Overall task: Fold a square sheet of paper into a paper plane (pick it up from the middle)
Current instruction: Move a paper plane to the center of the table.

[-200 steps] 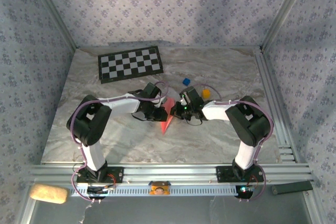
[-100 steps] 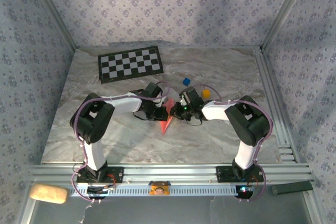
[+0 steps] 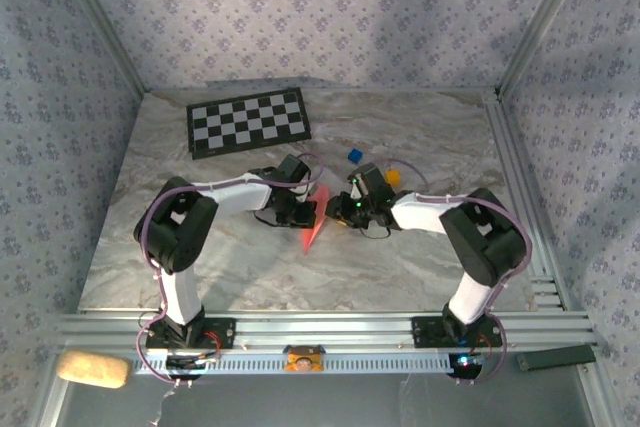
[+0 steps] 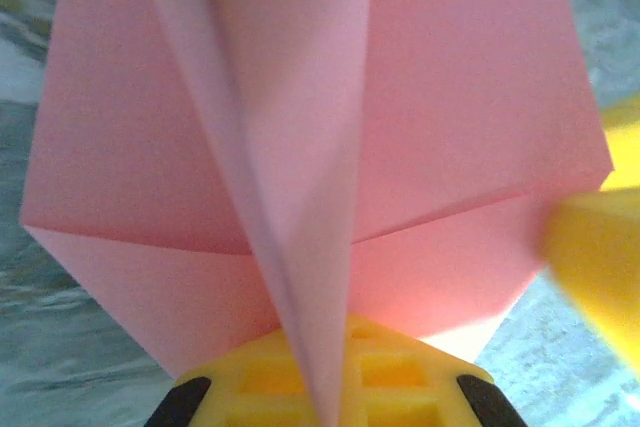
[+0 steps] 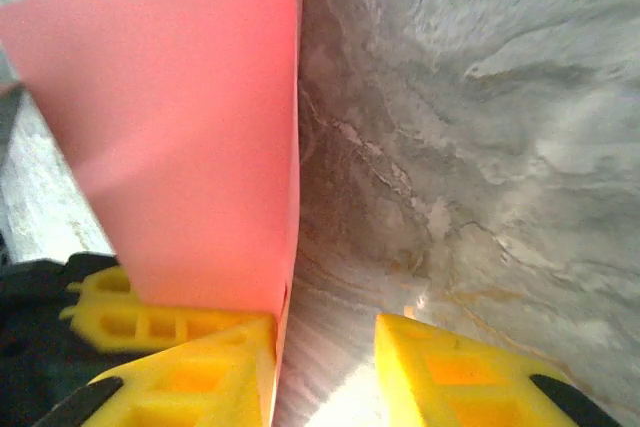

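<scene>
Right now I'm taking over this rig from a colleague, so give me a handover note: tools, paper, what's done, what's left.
Left tool: shut on the paper plane, pinching its centre crease.
Right tool: open, with a flap of the plane against one side of it.
Plane: mid-table between the two arms, tip toward the near edge.
Done: paper folded into a dart with a centre crease.
To do: likely crease the wings, then set it on the table and release.

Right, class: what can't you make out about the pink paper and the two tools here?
- Top view: paper plane too small to count folds.
- Left wrist: its far end cut off by top edge; yellow blob at right blurred.
- Right wrist: right tool open; contact with the paper unclear.
</scene>
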